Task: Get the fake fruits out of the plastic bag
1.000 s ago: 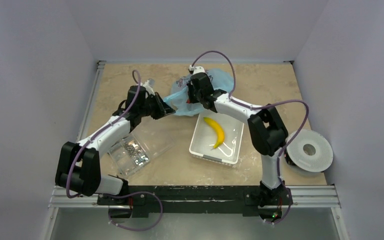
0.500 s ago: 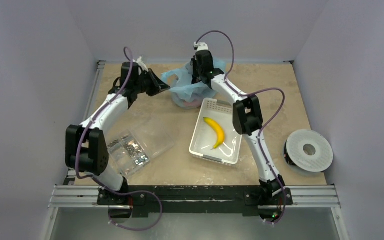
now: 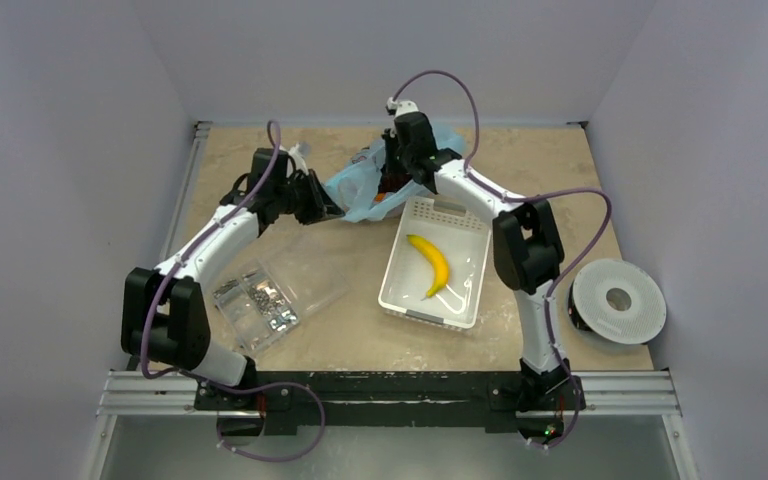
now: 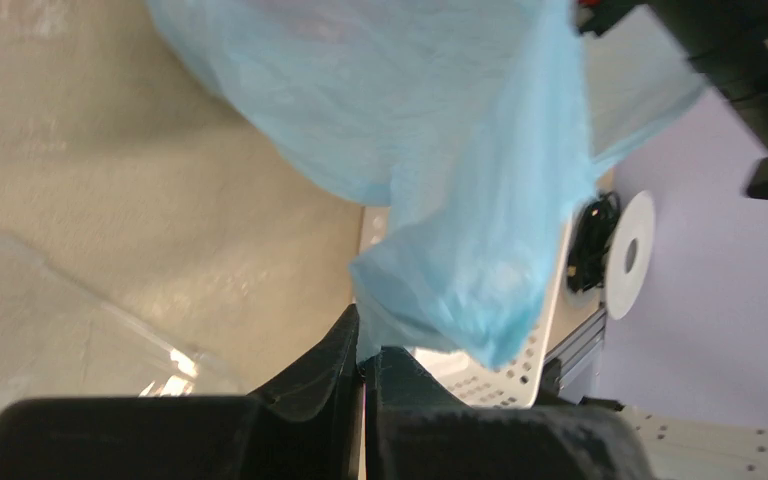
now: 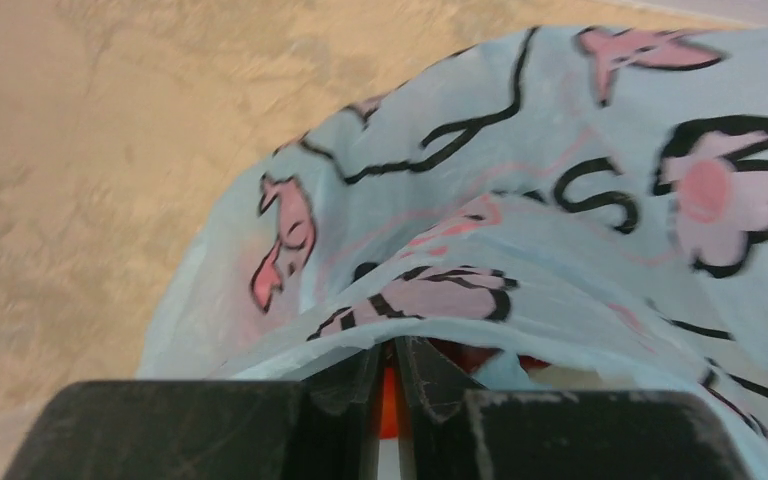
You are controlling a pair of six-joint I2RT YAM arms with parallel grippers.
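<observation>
As left end effector (image 4: 363, 347) grips bag (image 4: 440, 150), basket (image 3: 463, 262) beside.

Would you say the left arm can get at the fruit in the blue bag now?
Probably not: the left gripper is shut on a fold of the plastic bag, whose film covers the fruit; only an orange-red sliver shows at the right gripper.

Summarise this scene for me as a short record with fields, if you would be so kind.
left fingers: shut on a fold of the plastic bag
right fingers: pinched on the bag's printed film at its mouth
plastic bag: light blue, held between both arms
fake fruits: only an orange-red glimpse inside the bag
white basket: holds a banana
also present: clear packet of metal bits, white spool
</observation>
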